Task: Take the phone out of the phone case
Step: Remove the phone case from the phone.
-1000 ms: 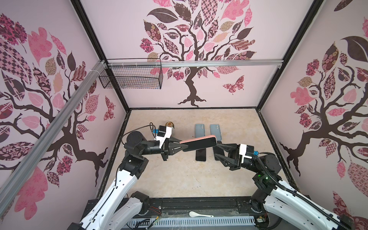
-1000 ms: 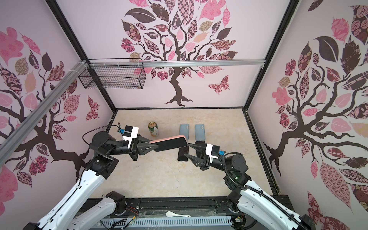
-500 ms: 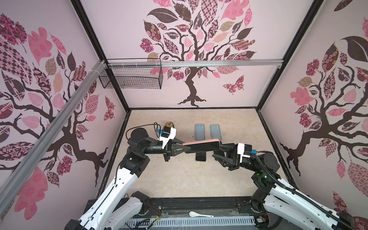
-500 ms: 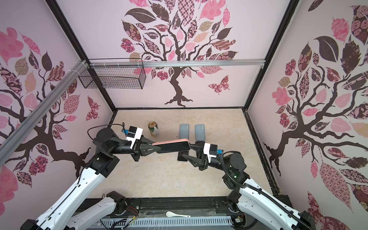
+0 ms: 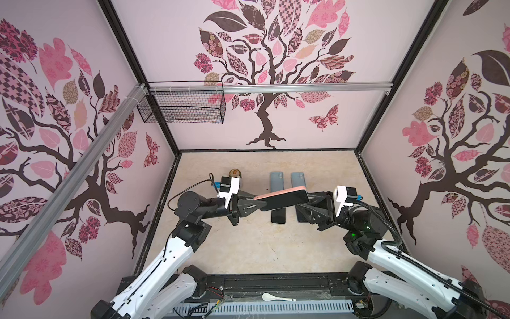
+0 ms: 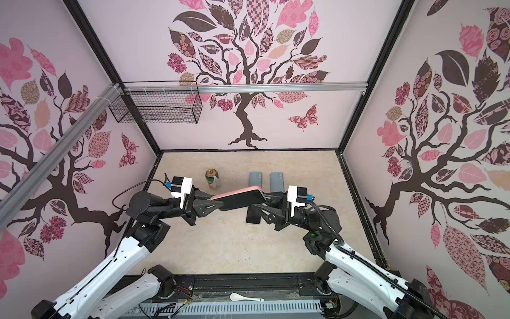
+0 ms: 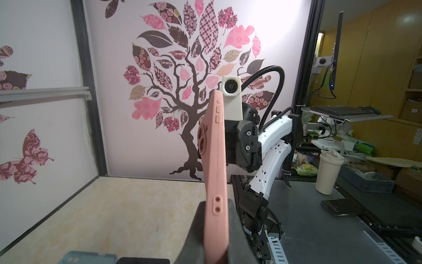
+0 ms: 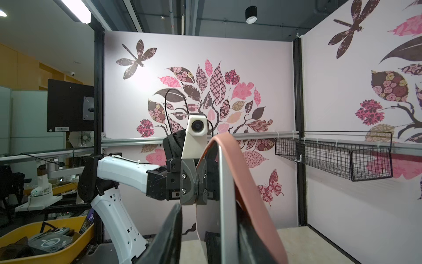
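A pink phone case (image 5: 278, 193) with the dark phone (image 5: 287, 203) in it hangs level above the table in both top views. My left gripper (image 5: 260, 203) is shut on its left end; the left wrist view shows both fingers pressed on the case (image 7: 215, 160). My right gripper (image 5: 302, 203) reaches onto the other end. In the right wrist view the phone's silver edge (image 8: 226, 194) stands between the jaws of this gripper (image 8: 209, 212). One finger sits apart from the phone; the other seems wedged between the phone and the case (image 8: 246, 182), which bends away there.
Two grey-blue cases (image 5: 276, 181) (image 5: 298, 179) and two dark phones (image 5: 277, 216) lie flat on the table under the held phone. A can (image 6: 212, 179) stands at the back left. A wire basket (image 5: 182, 110) hangs on the back rail. A white spoon (image 5: 278, 298) rests on the front frame.
The left arm held the cased phone almost still. The right gripper rose at its free end and its jaws narrowed.
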### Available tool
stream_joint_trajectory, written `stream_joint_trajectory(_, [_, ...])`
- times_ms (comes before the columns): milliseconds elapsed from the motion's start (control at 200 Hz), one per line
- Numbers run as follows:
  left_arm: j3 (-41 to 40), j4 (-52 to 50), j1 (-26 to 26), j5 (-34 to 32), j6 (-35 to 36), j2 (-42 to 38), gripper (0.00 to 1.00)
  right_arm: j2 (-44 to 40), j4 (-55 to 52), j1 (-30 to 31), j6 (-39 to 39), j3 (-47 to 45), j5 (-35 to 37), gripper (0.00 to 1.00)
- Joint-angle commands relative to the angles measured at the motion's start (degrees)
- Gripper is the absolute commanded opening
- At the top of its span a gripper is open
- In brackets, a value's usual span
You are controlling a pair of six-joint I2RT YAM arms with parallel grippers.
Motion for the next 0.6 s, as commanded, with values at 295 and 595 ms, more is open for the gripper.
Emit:
stream_joint_trajectory(295, [-6.28,18.92,-3.96,-17.54,-8.82,3.04,0.0,4.49,13.62,3.35,6.46,5.35,1.63,0.3])
stream_joint_trajectory(595, [-6.31,19.8,-4.2,-19.93,-9.14,2.88,0.0,6.3,14.83,3.74,6.87,6.1,1.41,0.13])
